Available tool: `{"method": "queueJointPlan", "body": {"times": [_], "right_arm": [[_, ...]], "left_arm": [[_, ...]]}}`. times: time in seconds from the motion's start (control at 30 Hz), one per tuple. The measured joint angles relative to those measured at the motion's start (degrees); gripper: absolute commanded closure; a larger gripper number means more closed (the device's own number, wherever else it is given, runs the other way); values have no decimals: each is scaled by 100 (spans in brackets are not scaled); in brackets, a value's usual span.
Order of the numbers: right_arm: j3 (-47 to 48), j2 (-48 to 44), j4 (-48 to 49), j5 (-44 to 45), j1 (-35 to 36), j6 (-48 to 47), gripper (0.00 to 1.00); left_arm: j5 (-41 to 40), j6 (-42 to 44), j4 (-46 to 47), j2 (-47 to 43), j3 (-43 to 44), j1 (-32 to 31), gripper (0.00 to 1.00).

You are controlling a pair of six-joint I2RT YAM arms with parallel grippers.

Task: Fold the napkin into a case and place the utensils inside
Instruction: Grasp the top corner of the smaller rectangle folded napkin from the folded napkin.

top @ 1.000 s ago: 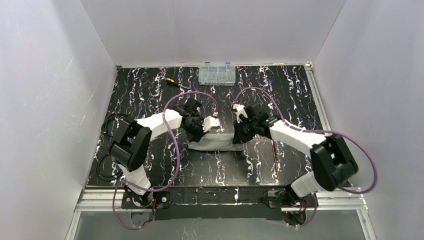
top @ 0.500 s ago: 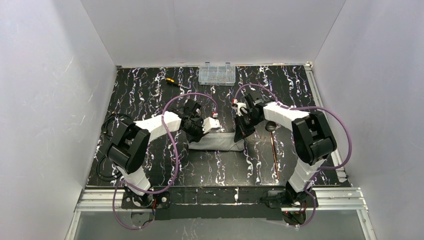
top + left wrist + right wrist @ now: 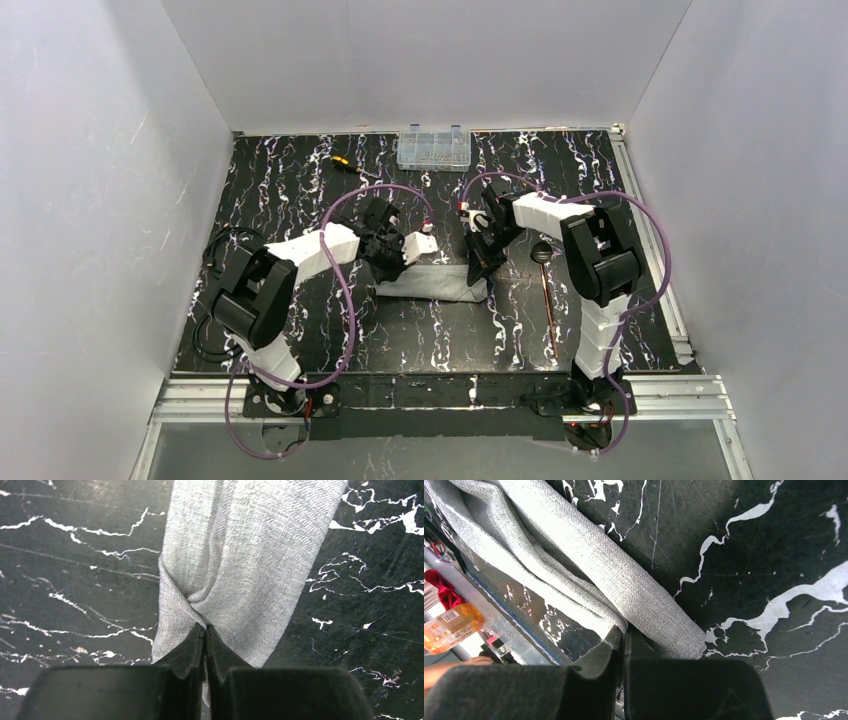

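The black marble table (image 3: 300,180) has the napkin (image 3: 432,283) lying in its middle. The napkin is already folded into a long, thin, layered strip. I think the folding is well along but not finished, since both claws are holding it and it is not yet a pocket.

The left claw (image 3: 205,630) is at the left end of the napkin. Its two fingers are squeezed together with a bunch of grey cloth pinched between them. The right claw (image 3: 621,632) is at the right end of the napkin, fingers pressed together on a fold of the cloth edge.

The utensils (image 3: 546,300) lie just to the right of the napkin, apart from it, with the dark spoon head at the far end. None is inside, so that part is left to do.

A clear compartment box (image 3: 433,148) and a small screwdriver (image 3: 342,161) sit well beyond the napkin, by the far wall.

One second ago the napkin sagged in the middle and lay nearer the arm bases. Now it is pulled straight and lies a bit farther away. The right arm has tucked in, so the spoon head shows.
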Motion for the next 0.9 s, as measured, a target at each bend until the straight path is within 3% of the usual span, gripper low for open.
{"method": "queueJointPlan", "body": {"times": [0.37, 0.9], "right_arm": [[0, 4, -22, -42, -9, -50, 95], [-2, 9, 17, -345, -17, -109, 94]], "left_arm": [[192, -330, -592, 157, 479, 553, 100], [348, -540, -658, 157, 479, 385, 100]]}}
